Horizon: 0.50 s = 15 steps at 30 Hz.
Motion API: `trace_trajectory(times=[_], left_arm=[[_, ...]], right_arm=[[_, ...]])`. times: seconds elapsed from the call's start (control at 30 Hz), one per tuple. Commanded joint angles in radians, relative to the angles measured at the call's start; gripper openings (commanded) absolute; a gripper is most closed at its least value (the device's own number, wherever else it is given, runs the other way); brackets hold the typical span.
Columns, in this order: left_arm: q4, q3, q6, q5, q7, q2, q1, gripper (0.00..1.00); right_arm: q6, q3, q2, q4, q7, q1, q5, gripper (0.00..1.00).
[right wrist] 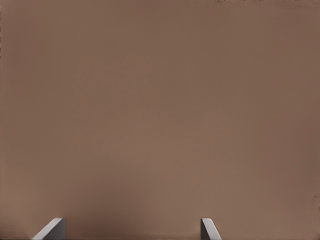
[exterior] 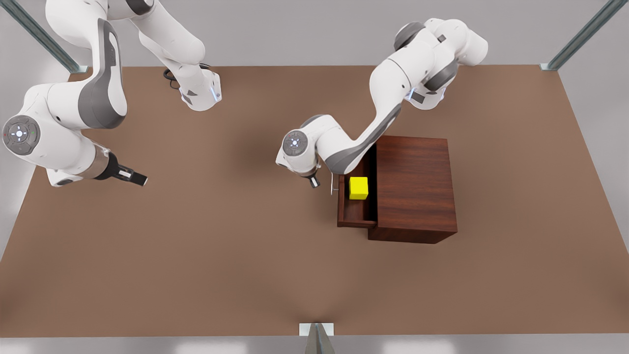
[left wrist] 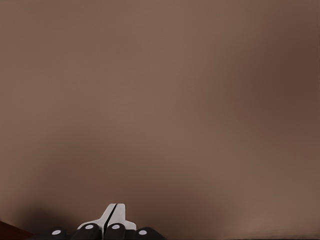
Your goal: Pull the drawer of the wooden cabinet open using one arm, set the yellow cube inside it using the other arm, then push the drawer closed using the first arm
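Nearest, the right gripper hovers over the table, well apart from the wooden cabinet, fingers spread. The left gripper, fingers pressed together, hangs just beside the handle of the cabinet's pulled-out drawer, which holds the yellow cube.

Soft, even light falls from above on the matte brown tabletop, with no glare. Diffuse shadows pool under the white robot arms and beside the dark reddish-brown wooden cabinet. Both wrist views show a smooth gradient, darkening toward corners.
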Motion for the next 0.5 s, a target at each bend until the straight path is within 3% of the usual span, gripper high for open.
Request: trace_trajectory(times=[0.0, 0.47], left_arm=[[-0.003, -0.001, 0.001, 0.004, 0.434, 0.002, 0.000, 0.00], [-0.084, -0.003, -0.042, 0.096, 0.562, -0.002, 0.038, 0.00]], right_arm=[[0.000, 0.001, 0.000, 0.000, -0.270, 0.000, 0.000, 1.00], [0.008, 0.001, -0.002, 0.000, -0.270, -0.006, -0.005, 1.00]])
